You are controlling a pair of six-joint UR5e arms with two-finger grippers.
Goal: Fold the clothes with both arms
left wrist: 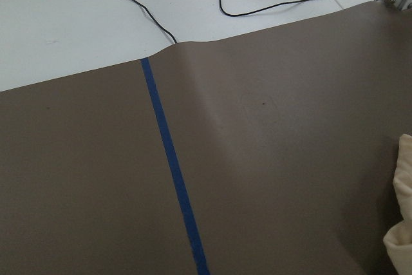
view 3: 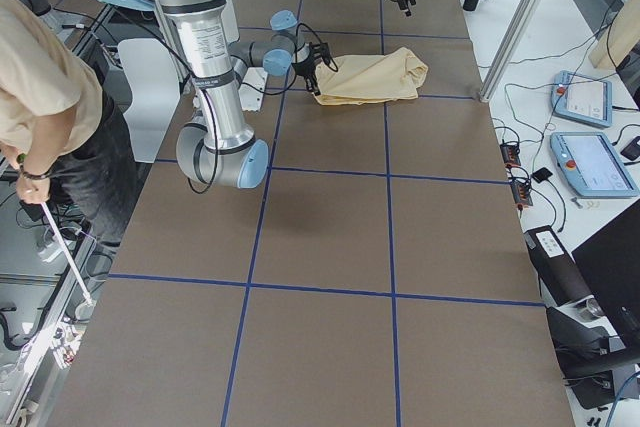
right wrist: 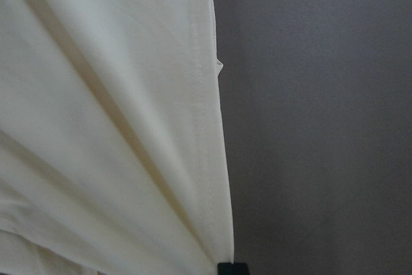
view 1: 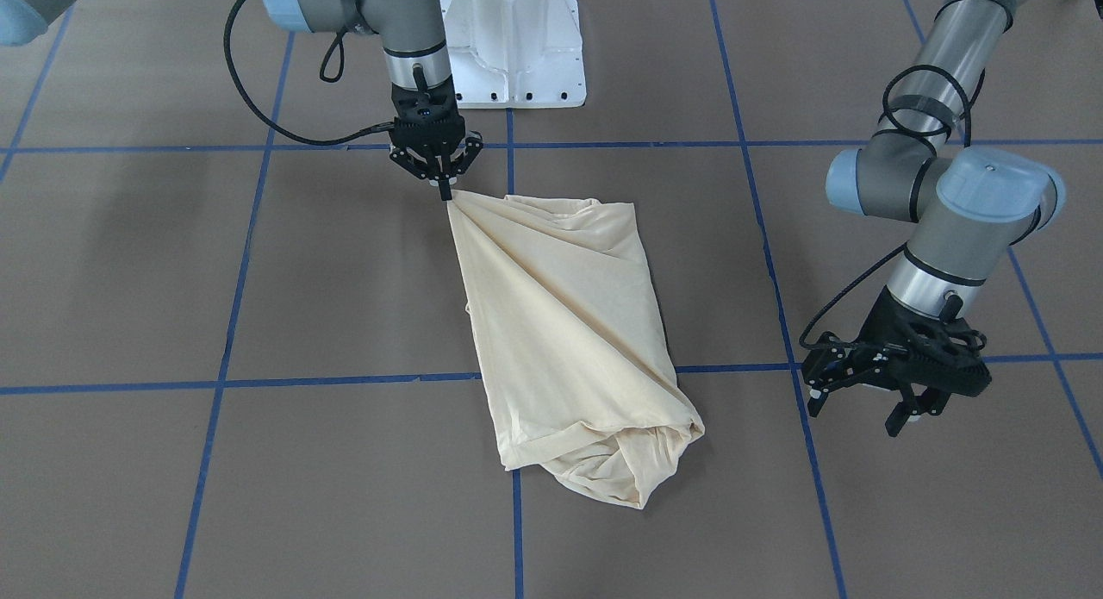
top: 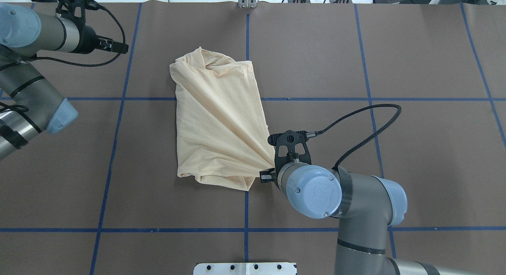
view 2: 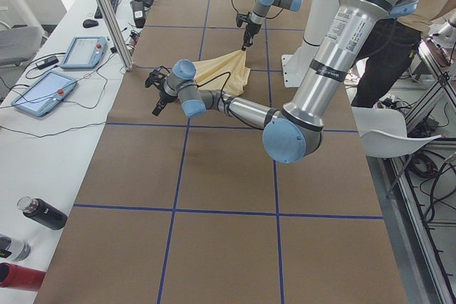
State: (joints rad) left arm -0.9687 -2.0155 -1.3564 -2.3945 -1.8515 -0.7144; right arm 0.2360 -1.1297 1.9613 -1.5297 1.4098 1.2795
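Right jaws are clamped on a corner of the T-shirt, the corner nearest the robot on its right side. Left jaws are spread open and empty, off to the robot's left and well apart from the cloth. The shirt lies mid-desk across the crossing of the blue tape lines. It's already down to a rough oblong bundle, with no print, collar or tag showing. Pale cream, thin fabric. Hard diagonal creases fan out from the pinch, so that corner looks taut and raised a little off the desk. In the right wrist view the stitched hem runs straight into the grip. The end away from the robot is rolled and bunched, not flat. My read is that we're mid-fold, with only the right arm working and the left arm parked. The next move probably has the right jaws lay their corner down and let go, with the left jaws still off the cloth. Pulling from one point risks dragging or twisting the whole bundle rather than folding it. The bunched far end wants flattening too.
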